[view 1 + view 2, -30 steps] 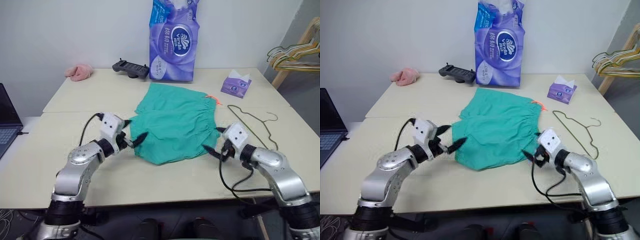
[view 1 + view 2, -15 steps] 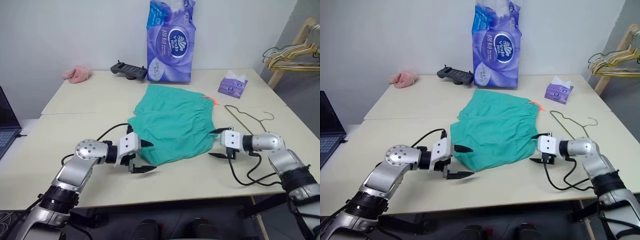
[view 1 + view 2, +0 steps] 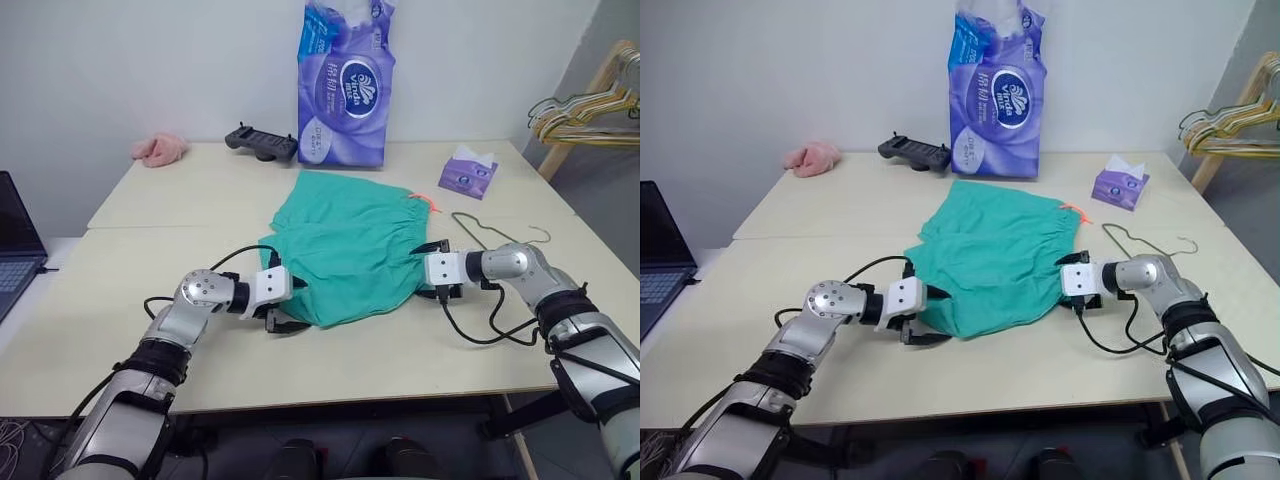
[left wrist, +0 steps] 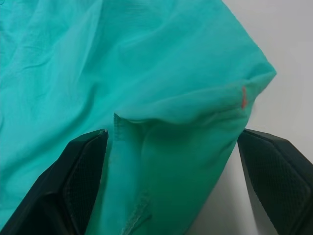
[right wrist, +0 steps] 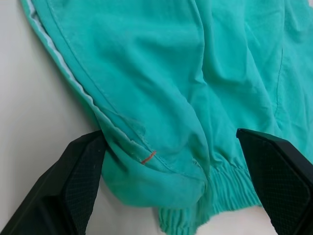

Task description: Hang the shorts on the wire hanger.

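Clearly, you had both the left gripper (image 3: 288,307) and right gripper (image 3: 432,268) spread wide at the folded shorts (image 3: 350,245) mid-table; the wire hanger (image 3: 497,235) lay beside. The purple pack (image 3: 345,85) read "Vinda".

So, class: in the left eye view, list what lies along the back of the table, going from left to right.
Pink fluffy cloth → black controller → purple tissue-roll pack → small purple tissue box.
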